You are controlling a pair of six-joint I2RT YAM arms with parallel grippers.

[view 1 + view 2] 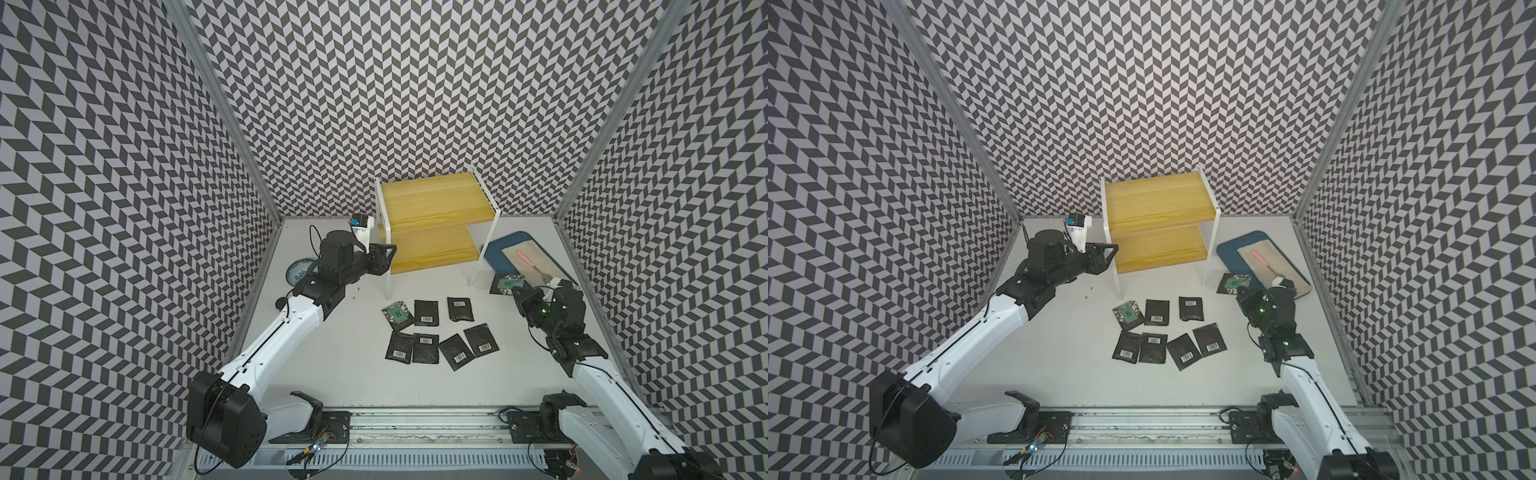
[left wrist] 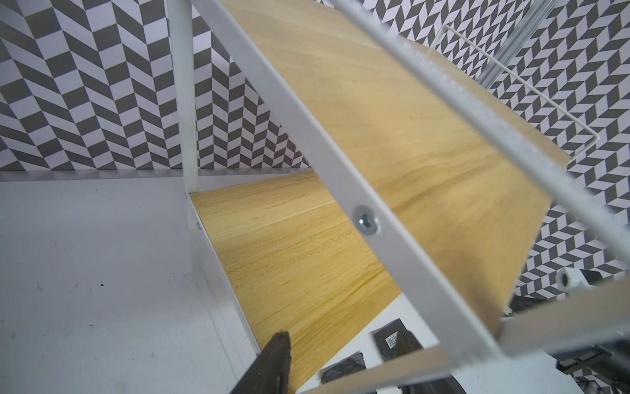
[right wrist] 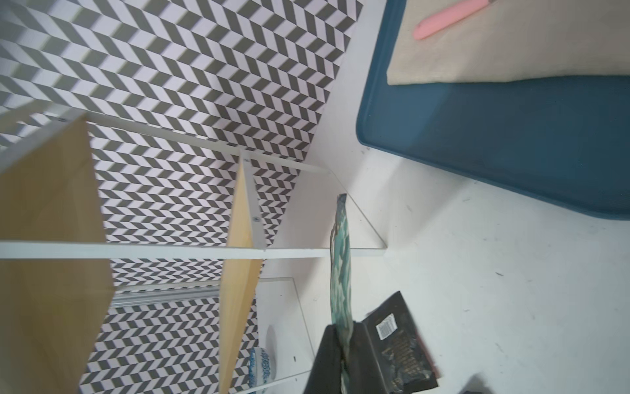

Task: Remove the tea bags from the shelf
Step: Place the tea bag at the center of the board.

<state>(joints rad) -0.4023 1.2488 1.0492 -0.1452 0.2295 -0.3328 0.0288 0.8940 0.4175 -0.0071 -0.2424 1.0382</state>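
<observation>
Eight tea bags (image 1: 427, 312) are in view, all of them off the shelf (image 1: 436, 199), a stand with two yellow boards on white legs at the back of the table (image 1: 340, 374).

Seven lie flat in a loose group on the table in front of the shelf. Three are in the row nearer the shelf and four in the row nearer the arms. Six of the seven are black with a white barcode label. The seventh, a green-faced bag (image 1: 398, 314), is at the left end of the row nearer the shelf.

The other one is off to the right, close to the shelf's right front leg and beside the one blue tray (image 1: 496, 253). The right fingers (image 3: 325, 361) are closed tight on this green tea bag (image 3: 341, 273), which the right wrist view shows edge-on, sticking out of the grip. The black tea bag (image 3: 399, 344) in that view is one of the seven on the table, label up.

The left fingers (image 2: 272, 361) are at the shelf's left front leg, level with the lower board. They stand parted and hold nothing. Both fingers show in the left wrist view.

The tray carries one cloth (image 1: 540, 266) and one pink-handled spoon (image 1: 524, 255). One blue-and-white dish (image 1: 297, 272) sits behind the left arm.
</observation>
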